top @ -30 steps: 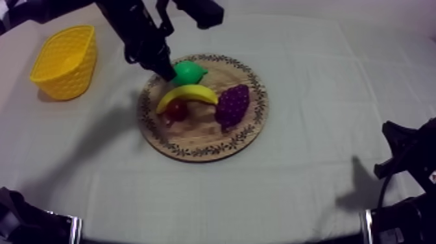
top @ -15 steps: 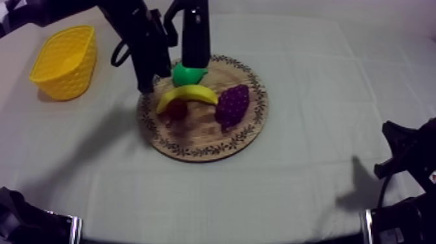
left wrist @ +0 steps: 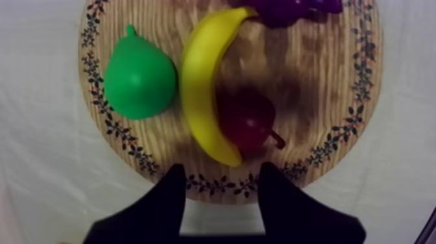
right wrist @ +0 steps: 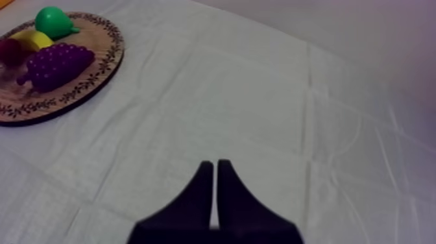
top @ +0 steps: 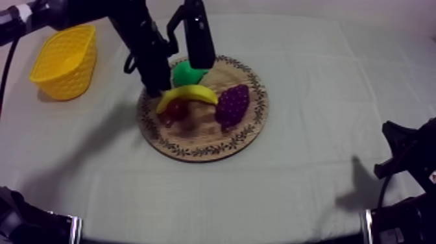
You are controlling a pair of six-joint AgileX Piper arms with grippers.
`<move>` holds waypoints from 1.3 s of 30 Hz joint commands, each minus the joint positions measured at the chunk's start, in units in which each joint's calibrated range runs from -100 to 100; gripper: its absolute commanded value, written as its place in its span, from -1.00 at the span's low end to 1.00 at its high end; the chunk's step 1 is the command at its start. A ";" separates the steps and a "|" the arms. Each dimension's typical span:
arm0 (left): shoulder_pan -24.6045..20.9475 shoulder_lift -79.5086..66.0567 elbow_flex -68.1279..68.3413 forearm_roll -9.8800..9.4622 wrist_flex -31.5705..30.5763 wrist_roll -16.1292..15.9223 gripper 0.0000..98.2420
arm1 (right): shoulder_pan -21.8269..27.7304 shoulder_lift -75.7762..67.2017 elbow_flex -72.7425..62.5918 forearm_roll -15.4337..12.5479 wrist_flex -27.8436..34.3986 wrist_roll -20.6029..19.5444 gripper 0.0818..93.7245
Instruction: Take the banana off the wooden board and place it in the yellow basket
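Observation:
The yellow banana (top: pixel 187 95) lies across the round wooden board (top: pixel 194 146), between a green pear (top: pixel 187 73), a small red fruit (top: pixel 176 111) and purple grapes (top: pixel 232 104). My left gripper (top: pixel 156 89) hangs at the board's left rim by the banana's left end. From the left wrist, its open fingers (left wrist: pixel 222 195) stand above the rim, just short of the banana (left wrist: pixel 202 84) and the small red fruit (left wrist: pixel 250 121), with nothing between them. My right gripper (right wrist: pixel 215 175) is shut on nothing above bare cloth, far from the board (right wrist: pixel 97 78).
The yellow basket (top: pixel 65 61) stands at the table's far left, left of the board, with open cloth between them. My right arm (top: pixel 409 162) rests at the lower right edge. The pear (left wrist: pixel 139 76) lies close beside the banana.
My left arm has turned its wrist and come down at the board's left rim by the banana's end. The fruit and my right arm have not moved.

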 commanded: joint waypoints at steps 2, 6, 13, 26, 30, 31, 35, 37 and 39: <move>-0.17 2.87 -1.48 -0.02 -0.23 0.17 -0.02 | 0.02 -0.01 0.04 0.00 0.02 0.04 -0.99; -0.64 7.08 -4.52 0.29 -0.29 0.25 -0.01 | 0.02 -0.01 0.04 0.00 0.02 0.00 -0.99; -1.37 15.31 -11.75 1.04 1.69 0.12 0.01 | 0.02 -0.01 0.04 0.00 0.02 -0.01 -0.99; -1.14 27.55 -23.54 1.66 6.19 0.33 0.04 | 0.02 -0.01 0.04 0.00 0.02 -0.01 -0.99; -0.92 29.52 -24.67 1.55 6.67 0.69 0.04 | 0.02 -0.01 0.04 0.00 0.02 -0.01 -0.99; -0.87 29.85 -24.78 1.51 6.72 0.83 0.03 | 0.02 -0.01 0.04 0.00 0.02 -0.01 -0.99; -0.69 30.63 -25.17 1.40 6.69 1.54 -0.16 | 0.02 -0.01 0.04 0.00 0.02 -0.01 -0.99; -0.59 30.79 -25.14 1.33 6.33 1.91 -0.30 | 0.02 -0.01 0.04 0.00 0.02 -0.01 -0.99; -0.47 30.80 -24.81 1.27 5.89 2.21 -0.40 | 0.02 -0.01 0.04 0.00 0.02 -0.01 -0.99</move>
